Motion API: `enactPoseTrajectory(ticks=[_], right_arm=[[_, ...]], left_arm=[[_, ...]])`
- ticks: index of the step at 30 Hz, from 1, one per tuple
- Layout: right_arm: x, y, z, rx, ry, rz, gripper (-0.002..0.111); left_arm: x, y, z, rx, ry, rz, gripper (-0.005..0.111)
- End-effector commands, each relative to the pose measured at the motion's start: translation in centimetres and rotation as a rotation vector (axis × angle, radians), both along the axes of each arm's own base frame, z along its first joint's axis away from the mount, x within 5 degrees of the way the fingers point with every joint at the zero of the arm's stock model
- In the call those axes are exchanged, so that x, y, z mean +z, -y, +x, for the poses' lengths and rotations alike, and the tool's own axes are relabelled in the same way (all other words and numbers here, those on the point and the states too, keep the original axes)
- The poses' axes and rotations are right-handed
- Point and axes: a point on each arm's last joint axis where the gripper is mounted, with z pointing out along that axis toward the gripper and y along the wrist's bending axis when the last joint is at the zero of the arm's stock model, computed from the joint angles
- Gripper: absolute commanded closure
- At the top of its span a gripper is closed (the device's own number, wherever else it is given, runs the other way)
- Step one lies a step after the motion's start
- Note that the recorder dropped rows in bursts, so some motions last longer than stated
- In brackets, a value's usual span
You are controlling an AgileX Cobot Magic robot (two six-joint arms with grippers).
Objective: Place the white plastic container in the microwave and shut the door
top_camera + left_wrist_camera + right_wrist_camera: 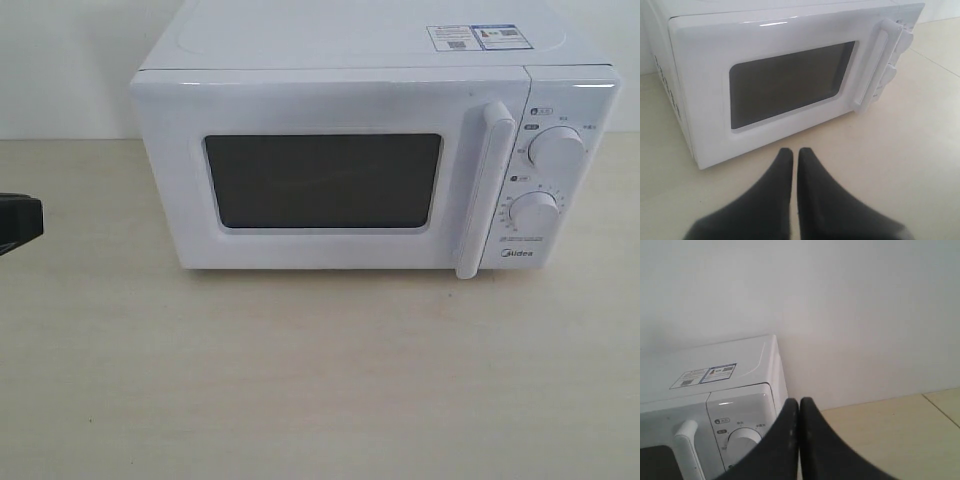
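Pale bench (320, 400) and bare white wall (850, 300) are framing a quiet scene. The left claw (795, 151) is hovering with its jaws pressed together and nothing between them, pointing at the door (705, 75) of the microwave (340, 40). The right claw (799, 401), likewise pinched shut and empty, is hanging near the dials (557, 148). In the exterior view the door is sitting closed, its handle (485, 190) at 3 o'clock of the dark window (322, 180). The white plastic container is showing in no view; whether it is lying behind that window cannot be told. Should the door need opening, a closed claw is risking a slip off the smooth handle, and a hard tug is risking dragging the microwave across the bench.
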Motion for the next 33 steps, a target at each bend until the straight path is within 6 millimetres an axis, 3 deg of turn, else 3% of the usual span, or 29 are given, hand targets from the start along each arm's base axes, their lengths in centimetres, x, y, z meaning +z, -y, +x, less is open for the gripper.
enactPoseTrajectory(ticks=[1,7,9,12,16,22,33], right_arm=[[0.0,0.1,-0.1,-0.012,0.002,-0.017,0.109],[-0.1,0.0,-0.1,0.003,0.003,-0.01,0.109],[-0.9,-0.6,0.1,0.068,-0.006,-0.024,0.109],[-4.0,-1.6,0.0,0.179,-0.107,-0.031,0.109],[-6.3,-1.3,-1.1,0.149,-0.145,0.04,0.109],[-6.4,-1.1,-2.0,0.138,-0.09,-0.004,0.109],[-9.1,-1.2,-1.9,0.144,-0.203,0.0,0.109]], left_arm=[[-0.1,0.0,-0.1,-0.001,0.002,-0.002,0.102],[-0.1,0.0,-0.1,-0.001,0.002,-0.002,0.102],[-0.1,0.0,-0.1,-0.001,0.002,-0.002,0.102],[-0.1,0.0,-0.1,-0.001,0.002,-0.002,0.102],[-0.1,0.0,-0.1,-0.001,0.002,-0.002,0.102],[-0.1,0.0,-0.1,-0.001,0.002,-0.002,0.102],[-0.1,0.0,-0.1,-0.001,0.002,-0.002,0.102]])
